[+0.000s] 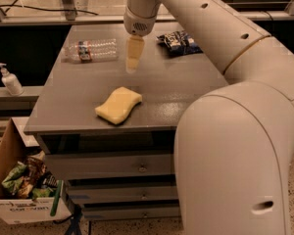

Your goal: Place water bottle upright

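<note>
Lettering is being shown in three places, though only the box's can be read: on the narrow red-and-blue band of the water bottle [90, 50], on the dark blue snack packet [179, 42] with its white print, and on the white front of the cardboard box [10, 155] standing on the floor at the lower left. The water bottle, of clear ribbed plastic, is lying on its side at the far left of the grey surface [176, 92], the band sitting nearer its left end. A yellow sponge [118, 105], soft-looking and wavy in outline, is resting flat near the front edge, well apart from the bottle. The crinkled packet is lying at the far right. The tool [131, 67], pale yellow and tapered, is being held pointing down at a slant from a white cylindrical wrist, over the surface between bottle and packet, just beside the bottle's right end and not touching it; whether it is spread or pressed together cannot be told. The arm [225, 48], built of smooth, rounded white shells, is being stretched across from the right foreground. A white pump dispenser bottle [11, 81] is standing upright on a ledge to the left. Grey drawers [137, 165] are being carried beneath the surface, and crumpled wrappers are being held in the box.
</note>
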Controlling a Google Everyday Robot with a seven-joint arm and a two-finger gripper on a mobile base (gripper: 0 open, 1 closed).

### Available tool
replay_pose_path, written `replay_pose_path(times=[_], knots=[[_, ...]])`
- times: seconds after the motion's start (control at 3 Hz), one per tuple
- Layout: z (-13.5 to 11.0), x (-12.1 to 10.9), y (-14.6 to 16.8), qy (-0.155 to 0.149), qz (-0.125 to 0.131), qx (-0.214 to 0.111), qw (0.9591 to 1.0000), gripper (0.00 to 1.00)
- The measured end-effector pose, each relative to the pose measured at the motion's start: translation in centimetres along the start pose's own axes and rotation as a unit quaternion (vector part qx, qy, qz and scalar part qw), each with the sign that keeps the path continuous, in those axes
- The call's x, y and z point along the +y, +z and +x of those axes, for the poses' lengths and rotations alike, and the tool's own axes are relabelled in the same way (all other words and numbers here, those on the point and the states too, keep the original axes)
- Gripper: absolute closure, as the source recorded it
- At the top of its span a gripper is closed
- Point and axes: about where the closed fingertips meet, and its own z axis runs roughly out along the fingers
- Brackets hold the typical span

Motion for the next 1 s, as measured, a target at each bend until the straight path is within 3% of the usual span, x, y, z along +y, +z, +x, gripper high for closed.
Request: replay_pose_path(times=[0.33, 0.67, 1.0], knots=[[-3.95, -1.11, -0.89, -0.006, 0.027, -0.014, 0.9995, 0.0], [-3.95, -1.11, -0.88, -0.006, 0.027, -0.014, 0.9995, 0.0], [-3.84, -1.54, -0.18, 0.028, 0.04, -0.023, 0.9985, 0.0]])
